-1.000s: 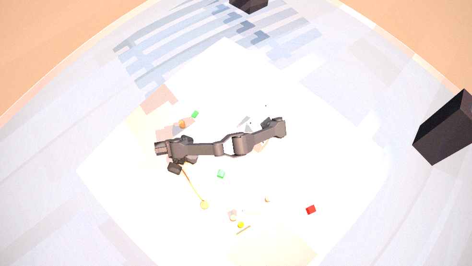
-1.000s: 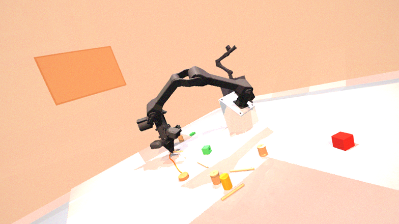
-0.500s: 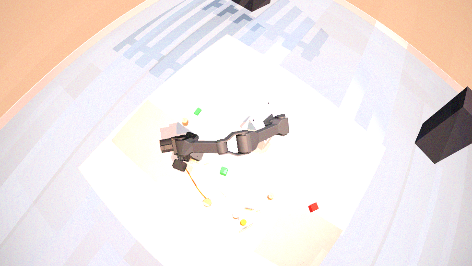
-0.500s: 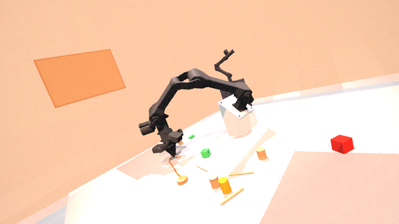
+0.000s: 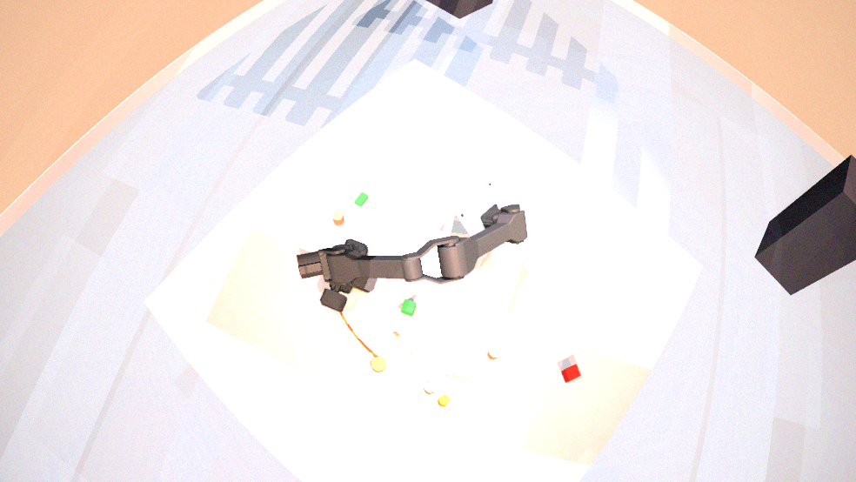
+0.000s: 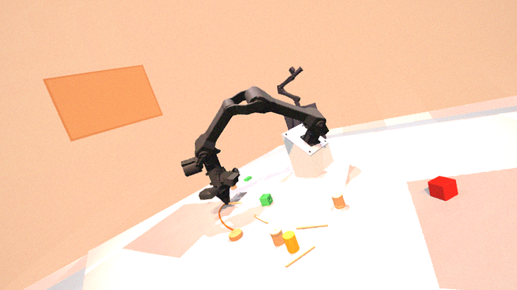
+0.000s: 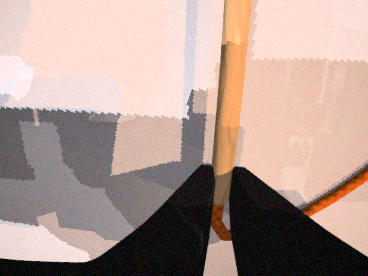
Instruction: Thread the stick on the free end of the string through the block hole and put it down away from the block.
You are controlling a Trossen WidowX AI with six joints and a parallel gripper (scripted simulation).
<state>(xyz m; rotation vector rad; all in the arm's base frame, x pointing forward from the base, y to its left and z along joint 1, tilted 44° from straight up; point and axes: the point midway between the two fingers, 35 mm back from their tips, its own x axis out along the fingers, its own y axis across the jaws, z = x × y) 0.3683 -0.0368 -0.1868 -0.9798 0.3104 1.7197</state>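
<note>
My gripper (image 6: pixel 227 200) (image 7: pixel 220 178) is shut on the thin wooden stick (image 7: pixel 234 68), which points straight out ahead of the fingers, just above the table. The orange string (image 5: pixel 356 335) (image 6: pixel 222 219) (image 7: pixel 334 197) runs from the stick's gripped end in a curve down to the round wooden button (image 5: pixel 377 364) (image 6: pixel 235 235), which lies flat on the table. The green block with a hole (image 5: pixel 407 306) (image 6: pixel 265 199) stands on the table to the right of the gripper, apart from it. In the overhead view the wrist hides the fingertips.
Three loose sticks (image 6: pixel 299 256) (image 6: pixel 311 227) (image 6: pixel 260 218) and three orange cylinders (image 6: pixel 338 201) (image 6: pixel 277 237) (image 6: pixel 290 241) lie right of the button. A red cube (image 5: pixel 570 372) (image 6: pixel 442 187) stands far right. A small green piece (image 5: pixel 361 199) (image 6: pixel 247 178) and the arm's white base (image 6: pixel 308 159) are behind.
</note>
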